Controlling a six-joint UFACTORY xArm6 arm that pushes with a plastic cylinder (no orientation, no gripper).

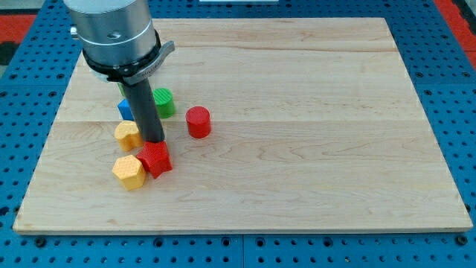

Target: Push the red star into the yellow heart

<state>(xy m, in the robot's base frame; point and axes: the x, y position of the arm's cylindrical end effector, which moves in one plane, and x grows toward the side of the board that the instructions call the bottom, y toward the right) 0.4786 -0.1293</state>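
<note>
The red star (155, 158) lies at the lower left of the wooden board (297, 112). The yellow heart (127, 135) lies just up and left of it, a small gap apart. My tip (153, 140) stands right at the star's top edge, just right of the heart. The rod rises from there to the arm's grey end (115, 33) at the view's top left.
A yellow hexagon block (128, 172) touches the red star's left side. A red cylinder (198, 122) lies right of the rod. A green block (163, 102) and a blue block (125, 109) lie behind the rod, partly hidden.
</note>
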